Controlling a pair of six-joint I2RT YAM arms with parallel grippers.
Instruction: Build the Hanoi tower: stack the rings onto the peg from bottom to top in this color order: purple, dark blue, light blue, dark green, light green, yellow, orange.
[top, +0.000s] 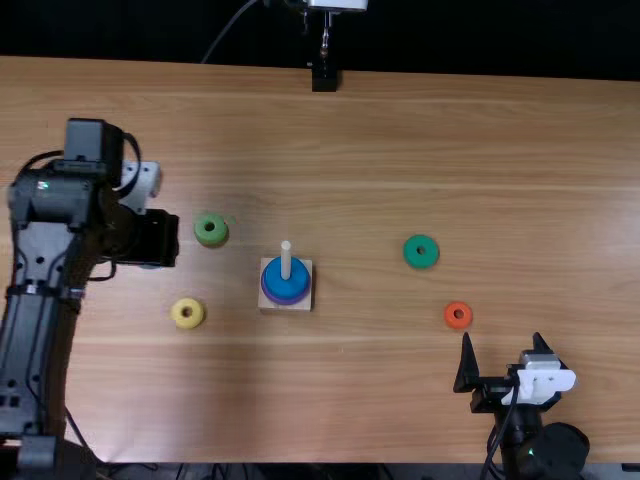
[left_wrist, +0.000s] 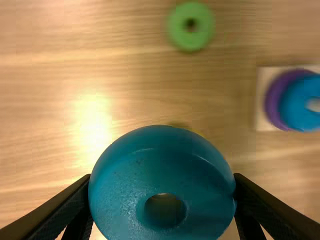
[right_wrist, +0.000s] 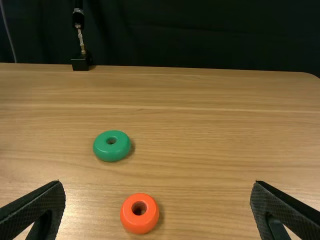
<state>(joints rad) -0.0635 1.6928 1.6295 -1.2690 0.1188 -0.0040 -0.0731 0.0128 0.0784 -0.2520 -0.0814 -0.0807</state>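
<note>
My left gripper (top: 158, 238) is at the table's left side, left of the light green ring (top: 211, 229). In the left wrist view, the left gripper (left_wrist: 162, 184) is shut on a teal-blue ring (left_wrist: 120, 175), held above the table. Around the peg (top: 286, 260), a blue ring (top: 287, 283) lies on a purple ring (left_wrist: 274, 100). The yellow ring (top: 187, 313) lies left of the peg's base, partly hidden behind the held ring in the left wrist view. My right gripper (top: 503, 345) stands open near the orange ring (top: 458, 315); the dark green ring (top: 421, 251) lies farther back.
The square wooden base (top: 299, 302) of the peg stands left of the table's middle. A black stand (top: 324, 78) is at the far edge of the table (top: 340, 180). The left arm spans the table's left side.
</note>
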